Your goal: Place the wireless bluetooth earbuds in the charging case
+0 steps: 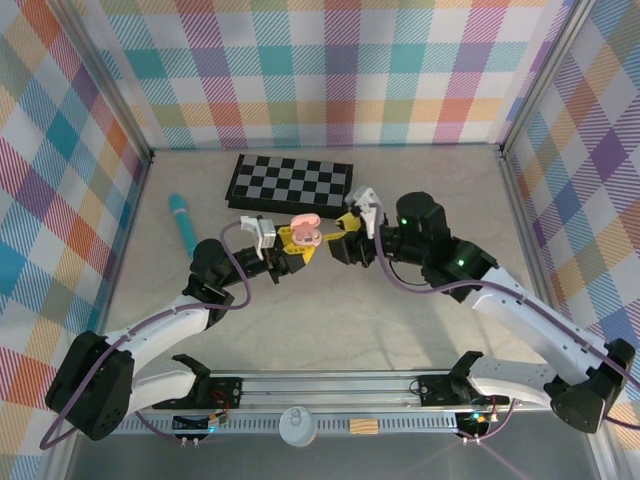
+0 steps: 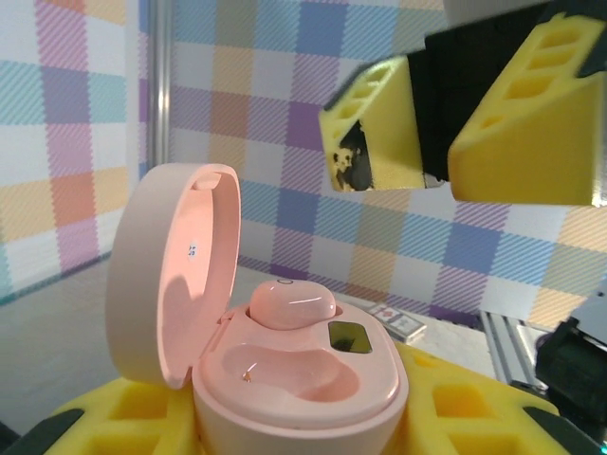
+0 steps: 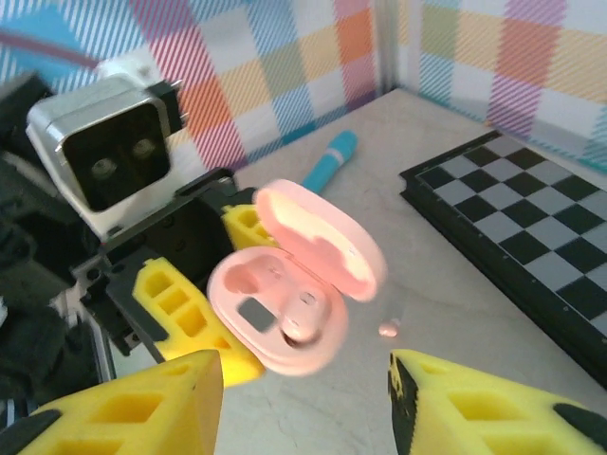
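Pink case (image 3: 322, 242), one, lid up, clamped by left gripper (image 1: 297, 240). One seated earbud (image 2: 289, 305); one loose earbud (image 3: 388, 329), blurred, 4 o'clock of case. Right gripper (image 3: 305, 374) wide, empty.

A black-and-grey checkerboard (image 1: 290, 182) lies flat at the back of the beige table (image 1: 330, 325), near the plaid rear wall (image 1: 330, 70). 1 teal stick (image 1: 182, 220) lies left of it, apart, pointing roughly toward that wall.
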Robot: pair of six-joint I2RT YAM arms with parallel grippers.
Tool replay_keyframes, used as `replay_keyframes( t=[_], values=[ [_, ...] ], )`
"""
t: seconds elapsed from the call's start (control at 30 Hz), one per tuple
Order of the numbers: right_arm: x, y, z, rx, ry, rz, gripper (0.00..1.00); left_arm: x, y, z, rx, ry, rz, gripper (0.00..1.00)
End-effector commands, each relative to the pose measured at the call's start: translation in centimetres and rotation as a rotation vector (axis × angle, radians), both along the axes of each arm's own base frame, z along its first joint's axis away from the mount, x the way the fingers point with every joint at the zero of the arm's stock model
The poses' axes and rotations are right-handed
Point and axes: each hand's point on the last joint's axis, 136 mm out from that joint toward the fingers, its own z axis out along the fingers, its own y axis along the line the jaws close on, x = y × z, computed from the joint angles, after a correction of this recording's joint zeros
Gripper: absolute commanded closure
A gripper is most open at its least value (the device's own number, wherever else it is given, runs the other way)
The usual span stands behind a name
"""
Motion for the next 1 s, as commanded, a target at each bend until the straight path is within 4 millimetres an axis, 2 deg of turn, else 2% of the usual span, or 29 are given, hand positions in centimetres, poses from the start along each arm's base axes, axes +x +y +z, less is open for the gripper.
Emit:
replay_keyframes(
  t=[0.0, 0.1, 0.17, 0.23, 0.37, 0.47, 0.6, 0.63, 0.8, 0.9, 0.97],
  values=[
    [3.6, -3.0, 0.6, 0.182, 0.066, -0.219, 0.49, 0.1, 1.5, 1.9, -0.057, -0.077, 0.047, 0.68],
    [6.8, -5.9, -2.9, 0.268, 0.245, -0.397, 0.49, -0.1, 2.0, 2.6, -0.072, -0.097, 0.067, 0.68],
    [8.0, -6.1, -5.9, 0.246, 0.351, -0.445, 0.49, -0.3, 2.2, 3.0, -0.071, -0.106, 0.069, 0.68],
    [8.9, -5.2, -8.8, 0.203, 0.452, -0.457, 0.49, -0.6, 2.3, 3.3, -0.070, -0.111, 0.068, 0.68],
    [10.4, -1.9, -14.0, 0.225, 0.672, -0.442, 0.48, -1.0, 2.4, 3.8, -0.061, -0.120, 0.066, 0.68],
    [11.2, 1.2, -17.7, 0.180, 0.785, -0.449, 0.48, -1.1, 2.5, 3.9, -0.062, -0.126, 0.068, 0.68],
    [11.3, 6.6, -21.2, 0.108, 0.873, -0.349, 0.48, -1.3, 2.5, 4.2, -0.063, -0.132, 0.062, 0.68],
    [11.4, 7.4, -22.0, 0.088, 0.890, -0.340, 0.48, -1.3, 2.5, 4.2, -0.063, -0.131, 0.060, 0.68],
    [12.4, 12.2, -24.0, 0.005, 0.929, -0.167, 0.47, -1.5, 2.4, 4.5, -0.065, -0.141, 0.053, 0.68],
    [12.9, 13.9, -25.9, -0.058, 0.945, -0.092, 0.47, -1.5, 2.4, 4.4, -0.064, -0.140, 0.051, 0.68],
    [13.4, 14.7, -26.3, -0.083, 0.936, -0.053, 0.47, -1.5, 2.4, 4.4, -0.063, -0.136, 0.049, 0.68]
  ],
)
